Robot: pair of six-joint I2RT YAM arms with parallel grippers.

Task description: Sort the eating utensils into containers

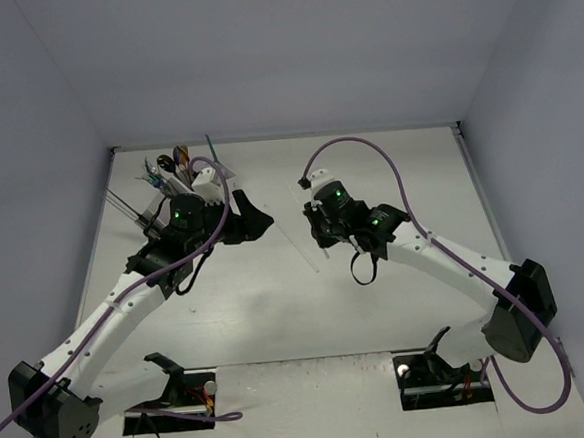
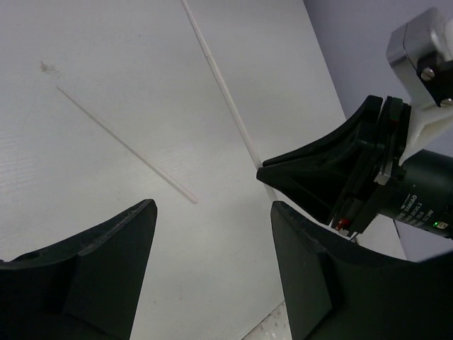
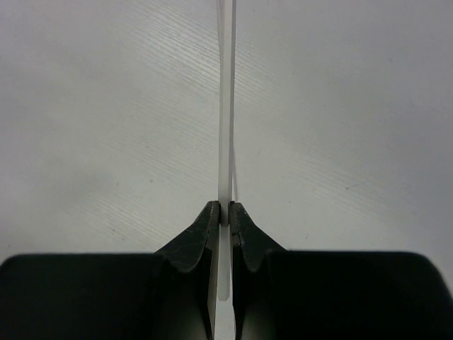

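Right wrist: thin stick (image 3: 226,142) clamped between fingertips (image 3: 204,230)

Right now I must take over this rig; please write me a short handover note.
Right fingers: shut on a thin white stick.
Left fingers: open, empty, pointing toward the tip of the right ones.
A second thin stick lies loose on the table.
Other utensils are bunched at the far left; I cannot make out the container behind the left arm.
Done: apparently most utensils gathered. Left: put away the held stick, then probably the loose one.
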